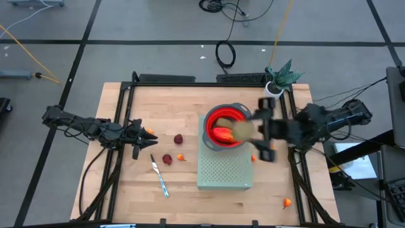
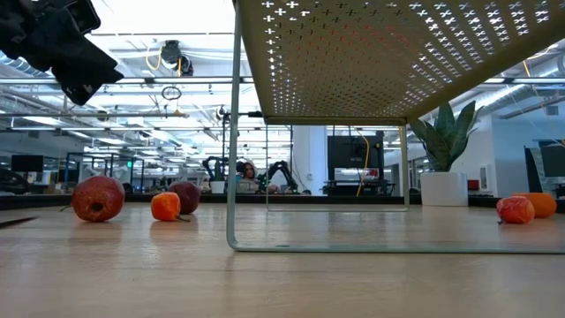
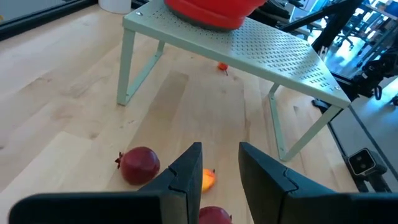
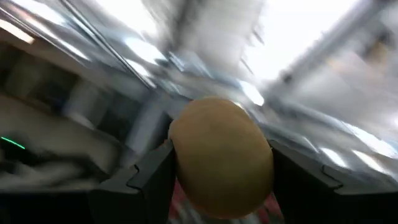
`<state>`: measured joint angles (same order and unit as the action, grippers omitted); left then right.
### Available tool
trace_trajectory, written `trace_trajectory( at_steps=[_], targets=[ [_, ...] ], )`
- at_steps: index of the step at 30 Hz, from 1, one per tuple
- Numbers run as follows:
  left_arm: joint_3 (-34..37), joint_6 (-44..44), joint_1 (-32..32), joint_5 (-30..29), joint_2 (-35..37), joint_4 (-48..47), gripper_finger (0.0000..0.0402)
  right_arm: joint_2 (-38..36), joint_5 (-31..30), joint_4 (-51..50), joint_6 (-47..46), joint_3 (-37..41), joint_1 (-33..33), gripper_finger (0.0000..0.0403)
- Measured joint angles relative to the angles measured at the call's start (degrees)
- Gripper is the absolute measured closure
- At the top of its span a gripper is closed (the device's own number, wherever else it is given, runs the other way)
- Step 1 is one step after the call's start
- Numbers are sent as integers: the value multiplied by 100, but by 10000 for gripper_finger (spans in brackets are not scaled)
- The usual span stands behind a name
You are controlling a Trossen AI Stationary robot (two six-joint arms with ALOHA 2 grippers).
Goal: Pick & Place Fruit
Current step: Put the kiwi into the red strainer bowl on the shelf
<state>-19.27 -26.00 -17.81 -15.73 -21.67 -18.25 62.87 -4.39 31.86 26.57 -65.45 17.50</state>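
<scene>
Two dark arms reach over the pale wooden desk (image 1: pixel 126 196), one from each side. On its right half stands a pale green perforated metal stand (image 1: pixel 226 168) on thin legs, carrying a red collapsible bowl with a grey rim (image 1: pixel 224 117) at its far end. Inside the bowl lies an elongated red-orange fruit (image 1: pixel 223 133). Right hand (image 1: pixel 253 130) is moving fast, high above the bowl's right edge, fingers clamped on either side of a brown-green oval fruit (image 4: pixel 221 155), gripping it. Left hand (image 1: pixel 147 138) hangs over the desk's left part, fingers (image 3: pixel 186 180) parted a little, nothing between them. Just right of it lie two dark red ball fruits (image 1: pixel 178 139), the second (image 1: pixel 167 159) nearer the front, beside a thin knife with a light-blue handle (image 1: pixel 159 177). Tiny orange ball fruits are scattered: one (image 1: pixel 181 158) by the second red ball, one (image 1: pixel 287 202) near the front right corner.
</scene>
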Motion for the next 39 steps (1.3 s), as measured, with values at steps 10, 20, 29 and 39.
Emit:
trace_trajectory(
  at_steps=[10,20,29,39],
  targets=[
    [0,19,-1,-139,-2,-1,300,146,-1965,-1456,-822,0,-680,187],
    [0,-22,0,-142,-2,1,300,144,-1956,-2998,-2455,-2,-1234,187],
    [0,-45,0,-141,-2,1,300,345,-1463,-3879,-3268,-2,-1261,187],
    [0,-121,1,-142,-2,1,300,297,-1221,-5006,-3808,-5,-1259,188]
  ],
)
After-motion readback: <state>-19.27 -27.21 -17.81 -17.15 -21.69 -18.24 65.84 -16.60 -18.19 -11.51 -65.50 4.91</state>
